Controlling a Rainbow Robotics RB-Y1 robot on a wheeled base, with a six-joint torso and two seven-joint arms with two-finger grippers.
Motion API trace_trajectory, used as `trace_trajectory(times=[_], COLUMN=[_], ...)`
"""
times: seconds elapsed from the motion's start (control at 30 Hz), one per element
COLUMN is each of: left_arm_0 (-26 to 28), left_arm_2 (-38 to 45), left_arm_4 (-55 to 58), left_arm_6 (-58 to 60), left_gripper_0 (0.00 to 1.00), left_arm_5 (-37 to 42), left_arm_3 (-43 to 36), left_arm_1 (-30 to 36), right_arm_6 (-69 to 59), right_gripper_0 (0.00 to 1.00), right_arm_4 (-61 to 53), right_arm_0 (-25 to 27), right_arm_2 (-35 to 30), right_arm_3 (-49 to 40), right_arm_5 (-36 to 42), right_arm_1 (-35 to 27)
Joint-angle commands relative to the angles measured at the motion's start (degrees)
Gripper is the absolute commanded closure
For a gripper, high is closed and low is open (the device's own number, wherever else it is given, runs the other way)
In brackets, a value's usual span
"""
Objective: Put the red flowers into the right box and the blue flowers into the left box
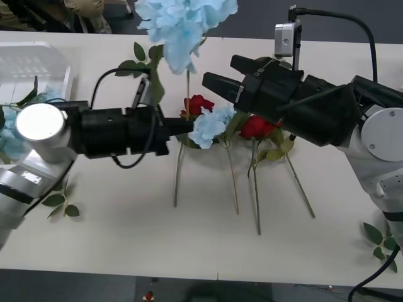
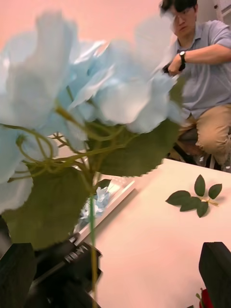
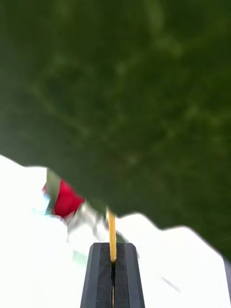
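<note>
Gripping a blue flower (image 1: 182,25) stem, the left tool (image 1: 182,126) hovers above the white table (image 1: 189,239).

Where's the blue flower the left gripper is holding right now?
In the front view, the held blue flower stands upright above table centre, its stem pinched in the left gripper, just left of the right gripper.

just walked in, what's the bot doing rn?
Sorting artificial flowers. The left tool is shut on the stem of a blue flower, holding it upright above the table. The right tool hovers open beside it. Red flowers and another blue head lie mid-table; the left box sits far left.
</note>
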Motion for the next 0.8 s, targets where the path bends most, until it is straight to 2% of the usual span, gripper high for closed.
trace_trajectory(times=[0.03,0.2,0.27,0.43,0.6,0.8], left_arm_0=[1.8,2.51,2.51,2.51,2.51,0.66], left_arm_2=[8.26,16.26,20.83,31.99,38.14,38.58], left_arm_4=[1.03,0.24,-1.78,-8.9,-18.22,-26.39], left_arm_6=[5.03,13.56,16.99,21.91,21.56,20.68], left_gripper_0=[1.0,1.0,1.0,1.0,1.0,1.0], left_arm_5=[8.46,19.8,25.69,37.29,40.37,39.14], left_arm_3=[-2.0,-1.83,-1.21,3.27,8.02,10.39], left_arm_1=[7.28,14.4,17.3,19.67,23.19,29.52], right_arm_6=[1.04,-2.74,-5.99,-14.78,-26.3,-37.19], right_gripper_0=[0.0,0.0,0.0,0.0,0.0,0.0], right_arm_4=[-0.64,-0.46,0.15,3.49,9.82,19.49], right_arm_0=[-0.64,-0.64,-0.56,-0.56,-0.64,-0.56], right_arm_2=[-0.07,-1.91,-4.46,-11.93,-19.31,-22.92], right_arm_3=[-0.95,-0.25,0.37,1.51,1.51,1.16], right_arm_5=[-0.15,4.07,8.56,20.77,31.14,38.53], right_arm_1=[-1.86,-4.41,-5.46,-6.34,-6.26,-6.34])
